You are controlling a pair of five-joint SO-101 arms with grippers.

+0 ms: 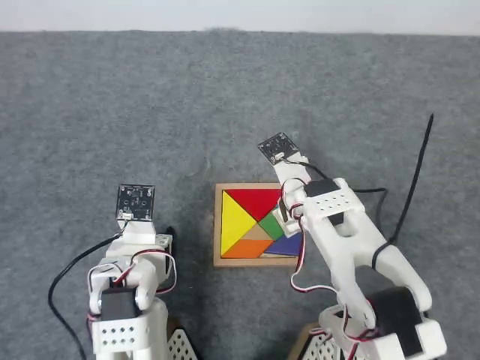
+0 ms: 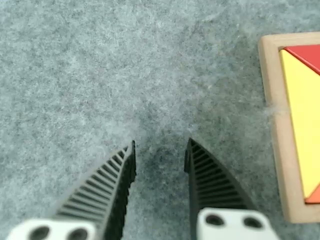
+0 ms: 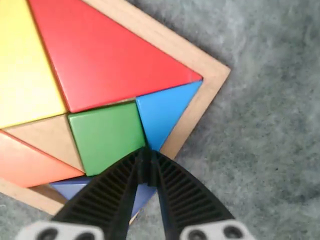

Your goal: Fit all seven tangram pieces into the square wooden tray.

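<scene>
Wooden tray (image 1: 217, 225) sits on the grey mat (image 1: 112, 112) between my arms, with the coloured pieces inside. My right pincer (image 3: 147, 155) is clenched on nothing, tips on the seam where the green square (image 3: 107, 135) meets the blue triangle (image 3: 162, 112). Closed tips work as a poker, likely to press pieces flush. The purple-blue piece (image 3: 75, 187) is partly hidden, so I can't tell if it's seated. My left pincer (image 2: 160, 147) hangs released beside the tray, out of the way.

Matt pale wooden tray (image 3: 195, 110), smooth glossy painted red triangle (image 3: 110, 55), fuzzy grey felt mat (image 2: 100, 75), ribbed black plastic left claw (image 2: 159, 150).
</scene>
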